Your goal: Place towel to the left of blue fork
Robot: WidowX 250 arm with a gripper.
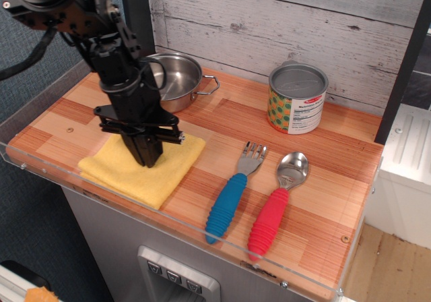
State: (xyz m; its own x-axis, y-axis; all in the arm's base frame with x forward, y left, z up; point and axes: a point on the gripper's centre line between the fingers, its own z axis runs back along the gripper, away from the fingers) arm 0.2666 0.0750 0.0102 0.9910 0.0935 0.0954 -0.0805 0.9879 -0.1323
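- Step in hand, by my judgement: the carry of the folded yellow terry towel (pixel 143 168) across the wooden counter (pixel 323 207) toward its place left of the blue fork.
- The black gripper (pixel 148 159) points straight down onto the middle of the towel; its fingers look drawn narrow and pinched into the cloth, so I read it as gripping the towel, though the tips are partly sunk in the fabric.
- The towel lies flat on the counter near the front edge, its far right corner reaching toward the small fork with the ribbed blue handle and silver tines (pixel 233 193). The two are near but apart; bare wood shows between them.
- The fork lies tines away from me, with a red-handled spoon (pixel 276 207) just beside it on its right.
- A round steel pan with two handles (pixel 176 79) stands behind the gripper, partly hidden by the arm; a printed tin can (pixel 297 98) stands well apart at the back.
- Placement assessment: the towel already sits left of the fork. I judge the task near its end.
- Next move calls for, in my view: at most a small further shift rightward without touching the fork handle, then opening the gripper and lifting straight up so the cloth does not drag or unfold.
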